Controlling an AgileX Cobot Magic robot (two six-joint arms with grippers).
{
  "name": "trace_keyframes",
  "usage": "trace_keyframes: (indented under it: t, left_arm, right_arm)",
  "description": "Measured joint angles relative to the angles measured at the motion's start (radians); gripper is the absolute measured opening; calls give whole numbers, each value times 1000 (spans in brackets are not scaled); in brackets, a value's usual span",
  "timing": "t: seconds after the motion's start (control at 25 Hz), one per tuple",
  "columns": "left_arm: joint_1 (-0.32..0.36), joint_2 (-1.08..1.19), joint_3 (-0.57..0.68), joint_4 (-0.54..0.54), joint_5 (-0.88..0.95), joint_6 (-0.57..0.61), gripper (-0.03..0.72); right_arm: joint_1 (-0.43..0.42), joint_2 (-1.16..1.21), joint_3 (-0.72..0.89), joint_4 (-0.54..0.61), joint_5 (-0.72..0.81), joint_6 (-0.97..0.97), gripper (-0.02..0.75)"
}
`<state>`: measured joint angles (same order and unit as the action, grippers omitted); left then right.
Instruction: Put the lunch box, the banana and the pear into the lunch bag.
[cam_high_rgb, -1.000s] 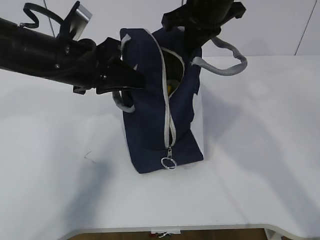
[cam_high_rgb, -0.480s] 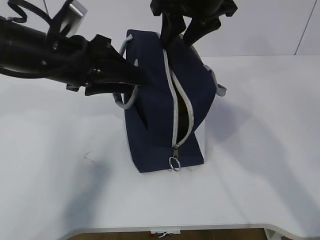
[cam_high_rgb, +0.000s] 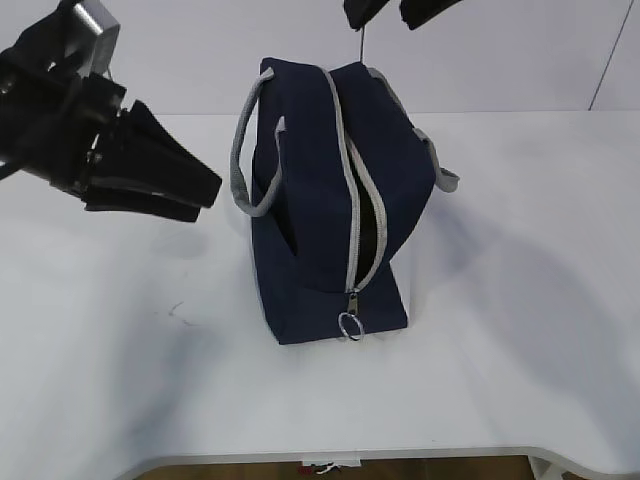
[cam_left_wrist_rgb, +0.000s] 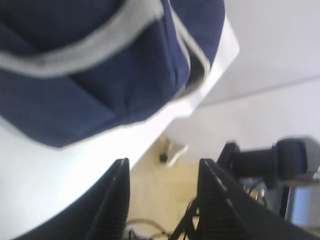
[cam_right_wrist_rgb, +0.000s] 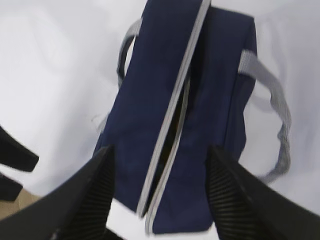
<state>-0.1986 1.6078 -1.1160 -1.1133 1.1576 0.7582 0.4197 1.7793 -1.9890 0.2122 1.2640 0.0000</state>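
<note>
Hanging wide apart, the left pincer (cam_high_rgb: 195, 195) has nothing between its black fingers (cam_left_wrist_rgb: 116, 200), and in its own wrist view only open air and the floor past the table edge show in the gap; it sits off to the left of the lunch bag (cam_high_rgb: 320, 200), clear of the fabric. Over on the other side, the right pincer (cam_right_wrist_rgb: 157, 200) is spread open too, its two ribbed pads (cam_right_wrist_rgb: 85, 200) framing the bag from above without touching it; in the exterior view just its dark tips (cam_high_rgb: 400, 12) peek in at the top edge. Down below, the navy bag stands upright on the white table (cam_high_rgb: 520, 300), roughly mid-table, with a strip of its white lower panel showing. Its grey zipper (cam_high_rgb: 352, 170) runs along the top and gapes partway, a dark slit showing near the front end, where the ring pull (cam_high_rgb: 350, 325) dangles. One grey handle (cam_high_rgb: 243, 160) loops out on the left, the other (cam_high_rgb: 445, 175) droops on the right. Lunch box, banana and pear cannot be made out; the slit is too dark to tell.
</note>
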Motion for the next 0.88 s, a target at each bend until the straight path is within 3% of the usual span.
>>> trace_keyframes:
  t: [0.2,0.48,0.72,0.88]
  left_arm:
    - [-6,-12,0,215,28,-100,337]
    - [-62,-20,0,609,44,-392,337]
    - [-105,-29,0,676,49,-462,335]
    - [-107,-66,0,677,49,-474,296]
  right_arm:
    - [0,-147,159,11,0,0,465]
    - [0,-222,212,19,0,0,465]
    - [0,-264,340,8,-34,0,465]
    - [0,-389,590,5,-248,-30,465]
